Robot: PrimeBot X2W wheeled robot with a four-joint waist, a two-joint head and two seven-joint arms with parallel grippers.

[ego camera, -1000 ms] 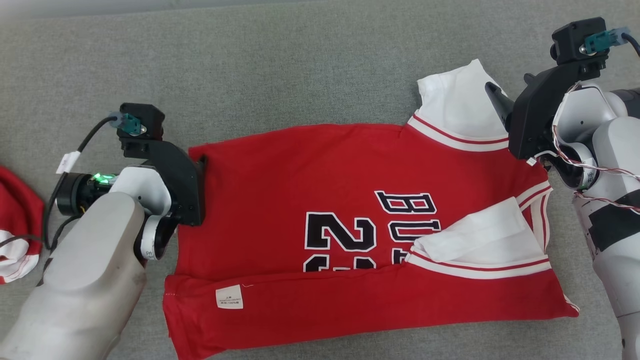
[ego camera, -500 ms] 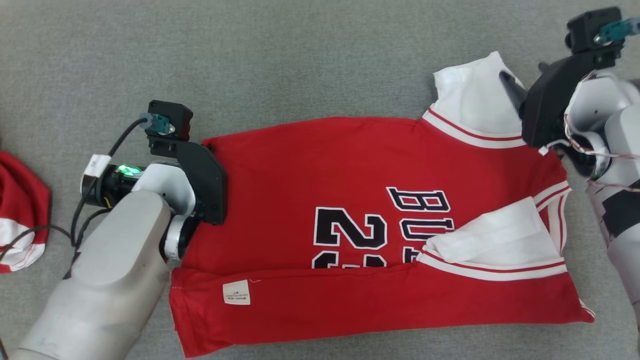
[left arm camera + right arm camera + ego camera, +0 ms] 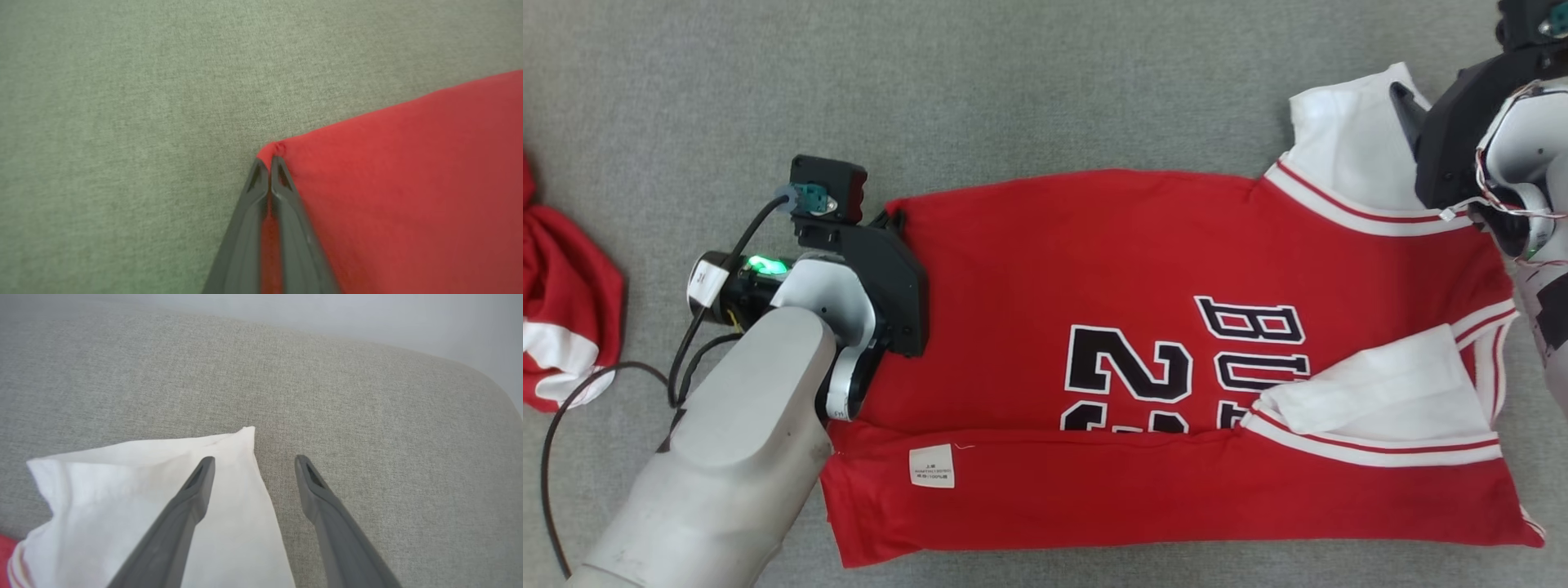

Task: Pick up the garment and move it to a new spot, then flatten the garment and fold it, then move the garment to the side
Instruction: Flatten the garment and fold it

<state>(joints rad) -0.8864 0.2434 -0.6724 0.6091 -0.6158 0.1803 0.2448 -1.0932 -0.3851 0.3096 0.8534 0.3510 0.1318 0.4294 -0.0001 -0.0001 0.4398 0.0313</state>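
The garment, a red jersey with black numbers and white sleeves, lies spread on the grey fabric surface, its lower edge folded up over the front. My left gripper is at its upper left corner. In the left wrist view my left gripper is shut on that red corner, with cloth pinched between the fingers. My right gripper stands open over the tip of the white sleeve, one finger above the cloth and the other above bare surface. In the head view this sleeve is at the upper right.
Another red and white cloth lies bunched at the left edge. A black cable trails from my left wrist. In the right wrist view the surface's rounded far edge meets a pale wall.
My left gripper has shut on the garment's corner. The whole head picture has shifted, so the camera moved. My right gripper stays open at the sleeve.
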